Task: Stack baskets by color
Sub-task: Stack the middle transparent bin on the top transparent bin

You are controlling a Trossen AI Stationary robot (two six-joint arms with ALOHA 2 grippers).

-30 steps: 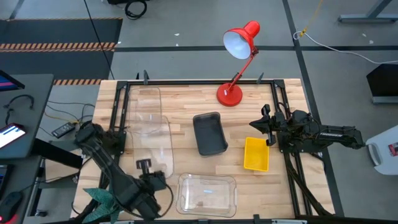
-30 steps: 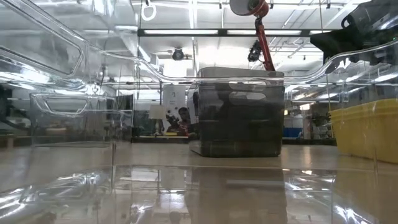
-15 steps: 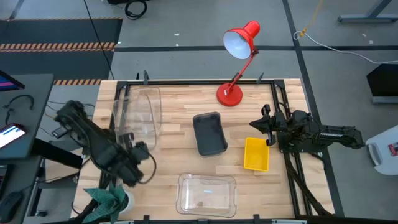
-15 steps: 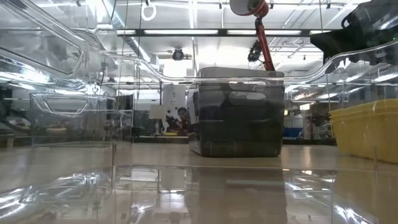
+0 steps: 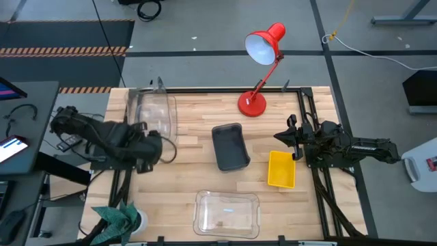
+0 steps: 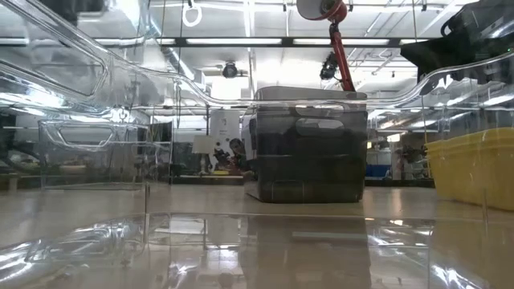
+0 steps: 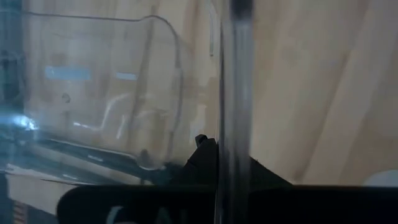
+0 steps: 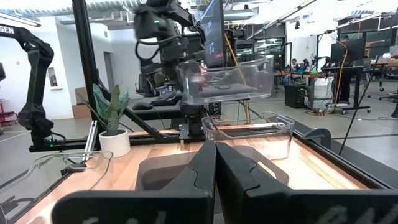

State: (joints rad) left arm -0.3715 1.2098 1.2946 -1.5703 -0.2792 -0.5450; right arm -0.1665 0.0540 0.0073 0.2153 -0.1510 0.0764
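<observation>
My left gripper (image 5: 153, 145) is shut on a clear basket (image 8: 230, 78) and holds it in the air at the table's far left. A second clear basket (image 8: 252, 134) rests bottom down on the table under it. A third clear basket (image 5: 227, 212) lies at the near middle. The dark grey basket (image 5: 230, 145) sits mid-table, and the yellow basket (image 5: 281, 169) sits to its right. My right gripper (image 8: 216, 163) waits shut at the right edge, touching nothing. My left gripper pinches the clear basket's near end wall (image 7: 239, 106) between its two fingers, one on each side of the wall. The fingers come from above, pointing steeply down. The basket juts out from them toward the far edge, roughly level, open side up and clear of the table.
A red desk lamp (image 5: 263, 68) stands at the far middle, its base on the wood. A potted plant (image 5: 119, 219) sits by the near left corner. Black frame rails (image 5: 321, 198) run along the table's sides. Bare wood lies between the near clear basket and the left arm.
My left gripper, still shut on the clear basket, has swung from the near left corner toward the far edge and risen a little. The basket has travelled with it and now hangs over the clear basket at the far left.
</observation>
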